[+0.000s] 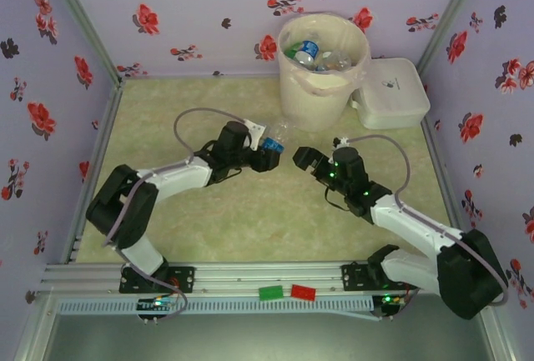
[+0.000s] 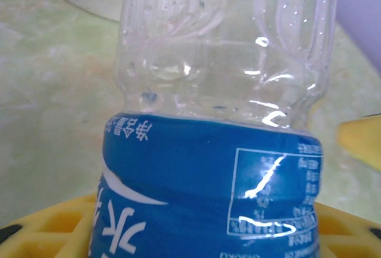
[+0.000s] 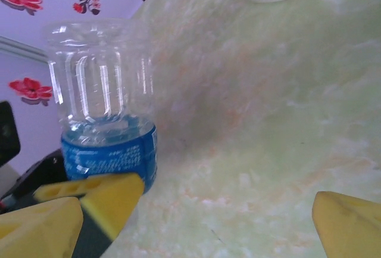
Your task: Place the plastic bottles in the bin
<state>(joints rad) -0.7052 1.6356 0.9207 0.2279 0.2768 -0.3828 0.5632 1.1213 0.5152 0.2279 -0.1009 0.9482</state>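
One clear bottle [image 1: 274, 136] with a blue label, clamped around its labelled half between the yellow fingers [image 2: 47, 234] of the left gripper [image 1: 264, 151]. Seems raised off the table [image 1: 250, 228], going by the right wrist view, where the ribbed clear half stands free above the grip. The free clear end is the base, so the cap is at the gripped end.

Long axis running from the gripper up and to the right in the top view, with the free clear end aimed roughly at the bin [image 1: 321, 94]. Bin farther along that same line, beyond the bottle toward the back of the table. Near but clearly apart, with bare table between. Several other bottles [image 1: 310, 51] already inside, lying below the rim.

Right gripper [image 1: 304, 158] just beside the held bottle on its right, jaws spread wide and grasping nothing. Faces the bottle across a small gap without touching it. White lidded box [image 1: 392, 98] touching or nearly touching the bin's right side, and not the target.

Step in hand, as a judgement: handover from the left arm, which already has the bottle, to the right. Next move probably the right gripper closing on the bottle's free clear end, then the left letting go. The bin's rim stands well above the bottle's present height. Main risk: clipping the rim or its liner with the bottle before letting go.
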